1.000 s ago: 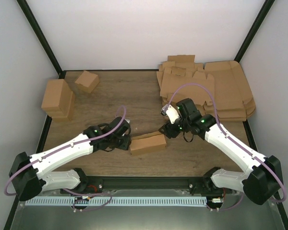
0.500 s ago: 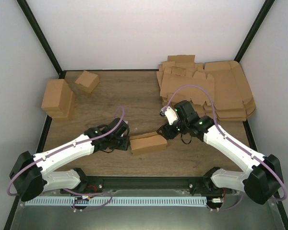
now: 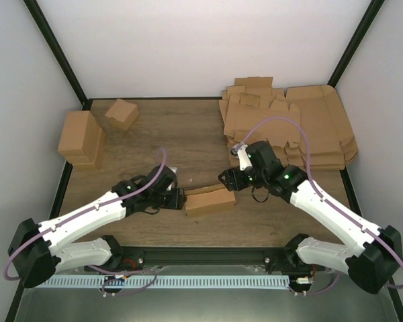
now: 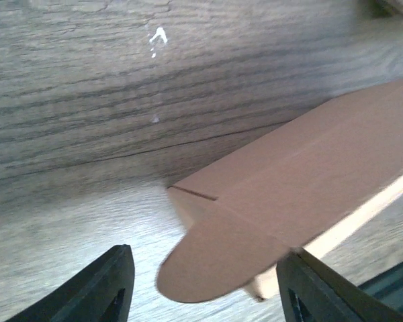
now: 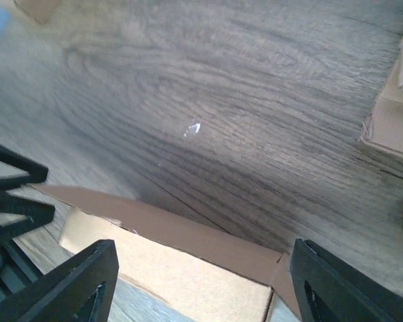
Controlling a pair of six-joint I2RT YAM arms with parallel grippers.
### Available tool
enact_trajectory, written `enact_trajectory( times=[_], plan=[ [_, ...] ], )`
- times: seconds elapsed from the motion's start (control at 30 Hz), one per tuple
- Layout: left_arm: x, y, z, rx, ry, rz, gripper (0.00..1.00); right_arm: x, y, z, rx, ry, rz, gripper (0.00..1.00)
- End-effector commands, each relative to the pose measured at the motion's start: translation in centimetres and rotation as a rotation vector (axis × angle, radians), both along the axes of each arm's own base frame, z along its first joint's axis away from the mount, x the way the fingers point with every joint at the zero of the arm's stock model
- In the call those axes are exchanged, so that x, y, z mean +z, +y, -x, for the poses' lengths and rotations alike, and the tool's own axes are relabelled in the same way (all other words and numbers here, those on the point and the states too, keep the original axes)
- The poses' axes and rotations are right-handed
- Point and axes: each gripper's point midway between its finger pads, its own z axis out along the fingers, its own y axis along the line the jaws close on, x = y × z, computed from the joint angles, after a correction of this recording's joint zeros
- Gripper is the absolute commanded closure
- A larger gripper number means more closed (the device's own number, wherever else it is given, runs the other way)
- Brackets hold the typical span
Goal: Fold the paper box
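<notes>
Left gripper (image 4: pixel 205 253): jaws apart, nothing clamped. The box's rounded end flap (image 4: pixel 228 241) sits between your fingers; there is a clear gap at the left finger, and contact at the right one can't be made out. This placement probably lines you up to tuck that flap in.

Right gripper (image 5: pixel 203 245): jaws wide and holding nothing, straddling the other end of the box from above, likely to steady it or press the long panel down.

Box (image 3: pixel 208 200): lower centre of the overhead frame, lying on the table (image 3: pixel 188 134) between your two grippers, partly formed with its top not closed.

Upper right of the frame: a stack of flat sheets (image 3: pixel 289 127), well apart.
</notes>
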Motion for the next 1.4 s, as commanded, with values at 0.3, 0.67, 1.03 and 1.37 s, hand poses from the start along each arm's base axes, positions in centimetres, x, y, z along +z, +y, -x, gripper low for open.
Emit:
enact_trajectory(
  times=[0.3,0.67,1.03,1.37],
  plan=[
    [-0.4,-1.4,0.4,0.076,0.030,0.192,0.46,-1.1,-2.0,1.9,-0.231,0.068,-0.205,0.22],
    [-2.1,-0.7,0.1,0.121,0.043,0.194,0.63,-4.6,-2.2,3.0,-0.298,0.183,-0.260,0.31],
    [-3.0,-0.8,0.5,0.106,0.069,0.190,0.73,-6.6,-1.7,3.4,-0.289,0.229,-0.264,0.40],
    [-3.5,-1.2,0.7,0.090,0.090,0.198,0.79,-7.4,-1.2,3.8,-0.277,0.264,-0.291,0.58]
  ],
)
